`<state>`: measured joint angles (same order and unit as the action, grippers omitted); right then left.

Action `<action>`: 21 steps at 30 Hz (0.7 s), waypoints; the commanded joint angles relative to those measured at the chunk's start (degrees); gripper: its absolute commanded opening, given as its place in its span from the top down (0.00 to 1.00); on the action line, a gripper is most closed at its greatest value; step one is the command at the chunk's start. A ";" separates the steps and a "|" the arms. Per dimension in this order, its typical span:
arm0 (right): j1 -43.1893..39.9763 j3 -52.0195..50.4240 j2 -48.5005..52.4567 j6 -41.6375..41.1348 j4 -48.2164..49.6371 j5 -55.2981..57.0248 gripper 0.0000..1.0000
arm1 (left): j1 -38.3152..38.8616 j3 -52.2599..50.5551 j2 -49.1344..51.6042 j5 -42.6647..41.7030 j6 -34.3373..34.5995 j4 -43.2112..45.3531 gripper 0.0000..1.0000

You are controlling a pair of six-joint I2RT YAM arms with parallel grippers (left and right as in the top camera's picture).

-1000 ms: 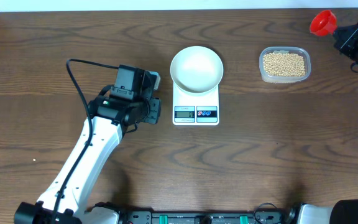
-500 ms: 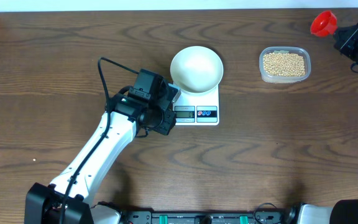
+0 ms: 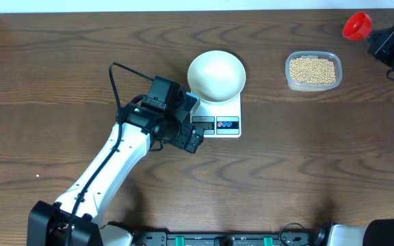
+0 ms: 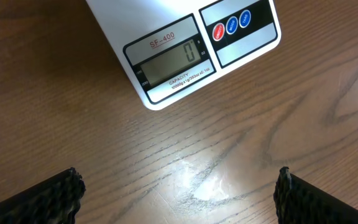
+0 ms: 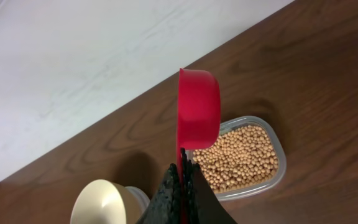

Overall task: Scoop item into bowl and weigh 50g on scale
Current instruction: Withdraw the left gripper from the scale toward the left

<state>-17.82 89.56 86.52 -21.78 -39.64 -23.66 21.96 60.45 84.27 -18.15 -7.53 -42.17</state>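
Left gripper hung wide open at scale's front-left corner, a bump could've skewed zero; empty bowl sat on it, beans in tub toward table's back-right corner, right gripper clamped scoop.

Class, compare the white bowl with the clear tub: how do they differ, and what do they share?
The bowl is round and white; the tub is rounded-rectangular and clear. The bowl is empty; the tub holds beans. The bowl sits on the scale; the tub sits on the table. Both are open-topped.
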 commanded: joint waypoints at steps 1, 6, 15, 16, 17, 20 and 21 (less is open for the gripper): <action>0.02 1.60 0.09 1.20 -0.02 0.85 0.99 | 0.04 -0.61 0.33 -0.68 -0.37 -0.22 0.00; 0.02 1.60 0.09 1.27 -0.04 0.87 0.99 | 0.04 -0.61 0.33 -0.68 -0.39 0.09 0.00; 0.02 1.60 0.09 1.27 -0.04 0.87 0.99 | 0.04 -0.61 0.33 -0.66 -0.37 1.51 0.00; 0.02 1.60 0.09 1.27 -0.04 0.87 0.99 | 0.04 -0.61 0.33 -0.66 -0.37 1.49 0.00; 0.02 1.60 0.09 1.27 -0.04 0.87 0.99 | 0.04 -0.61 0.33 -0.66 -0.37 1.49 0.00; 0.02 1.60 0.09 1.29 -0.02 1.07 0.99 | 0.04 -0.61 0.33 -0.68 -0.37 1.51 0.00; 0.02 1.60 0.09 1.29 0.00 1.07 0.99 | 0.04 -0.61 0.33 -0.66 -0.37 1.51 0.00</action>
<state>-17.82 89.58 86.52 -21.63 -39.64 -23.09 21.96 60.45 84.27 -18.15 -7.53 -40.60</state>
